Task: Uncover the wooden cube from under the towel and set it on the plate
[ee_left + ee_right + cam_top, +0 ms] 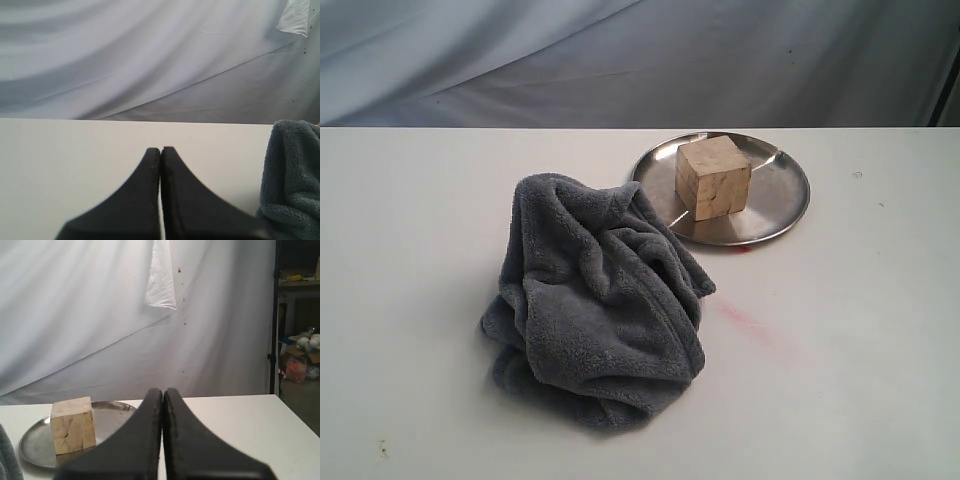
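The wooden cube stands uncovered on the silver plate at the back of the table, also seen as the cube on the plate in the right wrist view. The blue-grey towel lies crumpled in a heap in front of the plate, one fold touching its rim; its edge shows as towel in the left wrist view. My left gripper is shut with nothing in it, beside the towel. My right gripper is shut and empty, apart from the cube. Neither arm shows in the exterior view.
The white table carries a faint red smear in front of the plate. A white cloth backdrop hangs behind the table. Beyond the table's end stand shelves and clutter.
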